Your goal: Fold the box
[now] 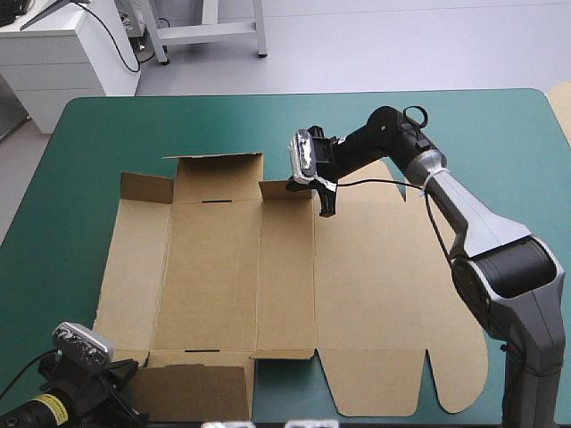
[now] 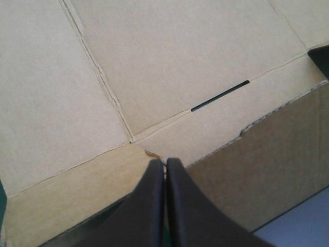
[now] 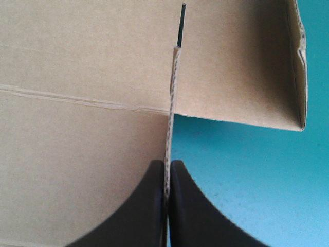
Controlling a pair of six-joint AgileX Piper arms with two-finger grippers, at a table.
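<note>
Box (image 1: 357, 294) lies mostly flat across the middle of the teal-green bench (image 1: 500, 143), its rounded lid tabs toward the near right. At the far left you'll see the far wall panel (image 1: 219, 168) tilted up, w/ a small corner flap (image 1: 145, 187) beside it also raised.

Your R end effector (image 3: 167, 163) is at the box's far edge, approx mid-width. It's clamped on a flap there: the board's cut edge runs straight btwn the black fingers, w/ bare cover just to one side.

Your L end effector (image 2: 164, 160) sits at the near-left corner. Its fingers are all but closed, w/ nothing in the gap. A narrow slot (image 2: 220, 95) lies ahead of it on a crease.
</note>
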